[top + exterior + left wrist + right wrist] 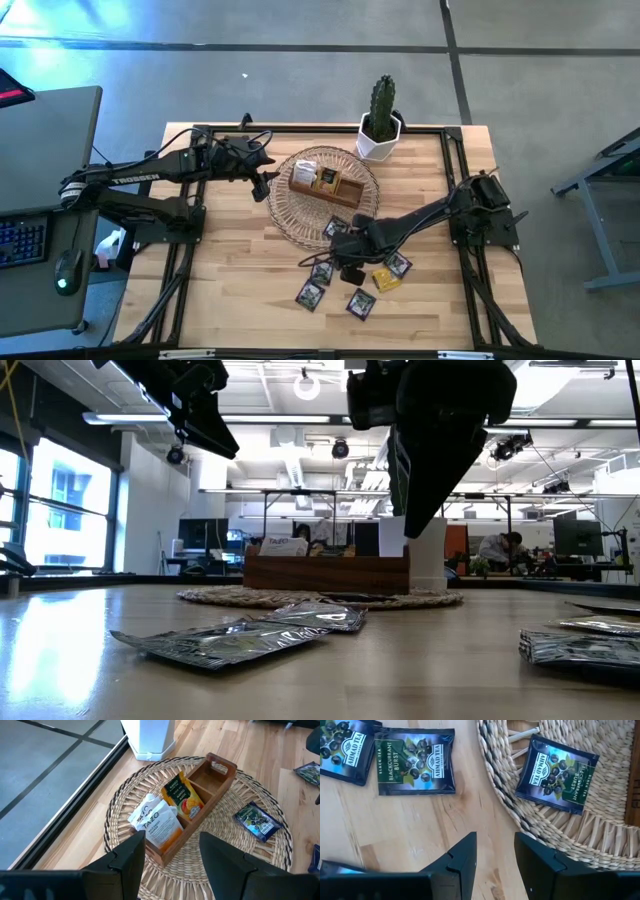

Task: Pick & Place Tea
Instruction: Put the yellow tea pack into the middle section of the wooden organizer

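Observation:
Several small square tea packets lie flat on the table near its front edge: dark ones (311, 295) (360, 302) and a yellow one (385, 280). Another dark packet (562, 772) lies on the round wicker basket (290, 215). The wooden box (200, 805) stands in the basket and holds white packets (155, 820) and an orange-yellow one (181, 797). My right gripper (495, 842) hangs open above bare table beside the basket's rim, between the table packets and the basket packet. My left gripper (172, 842) is open, raised over the basket's left edge, facing the box.
A potted cactus in a white pot (381, 125) stands at the table's far edge, just behind the basket. Black frame rails (190, 240) run along the table's sides. Bare wood shows at the near left (230, 290).

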